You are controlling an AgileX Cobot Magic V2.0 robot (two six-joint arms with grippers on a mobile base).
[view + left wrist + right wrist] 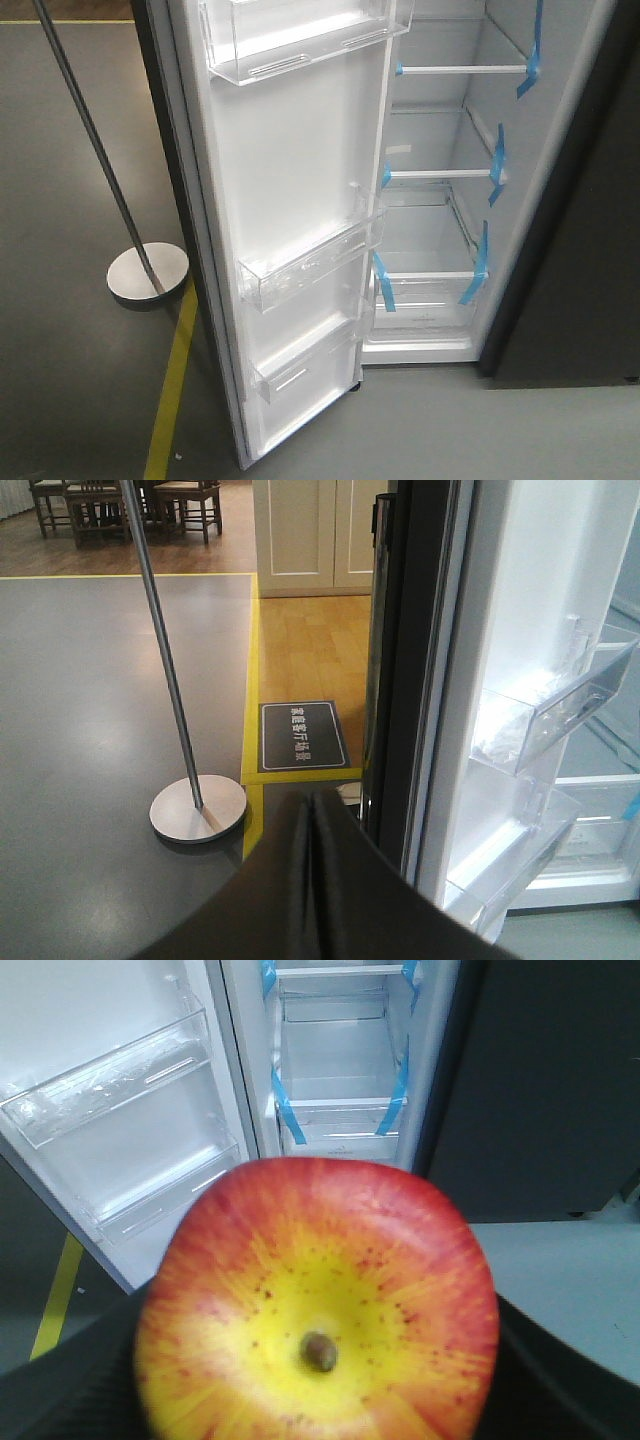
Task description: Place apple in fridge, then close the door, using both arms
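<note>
Spotter: Grey floor [60,150], a yellow painted line [172,390] and a steel pole on a round base [148,270] frame the scene. The tall dark grey fridge with its white lining [430,140] stands wide open. Its narrow white-faced door [290,160] is angled out on your left.

Operator: Where's the fruit?

Spotter: The glossy red apple with the yellow starburst [318,1305] fills your right wrist view, pinched in the right tool [320,1400], whose dark body shows on either side. It hangs out in front of the fridge, not yet inside.

Operator: And the left?

Spotter: Your left tool [312,815] is pressed together on nothing. It sits low, near the door's dark outer edge. I cannot tell whether it touches.

Operator: How do I go in cleanly?

Spotter: My read is that you're mid-carry. Steer right of the clear plastic door bins [310,265] so the arm doesn't clip them. Aim for the middle glass shelf [445,174], between the blue tape strips [497,160]. Come in above the shelf's front lip, lower until the apple rests on the glass, and only then spread the tool, because a round apple will likely roll if dropped. Keep the left tool outside the door, ready to push on the dark face.
</note>
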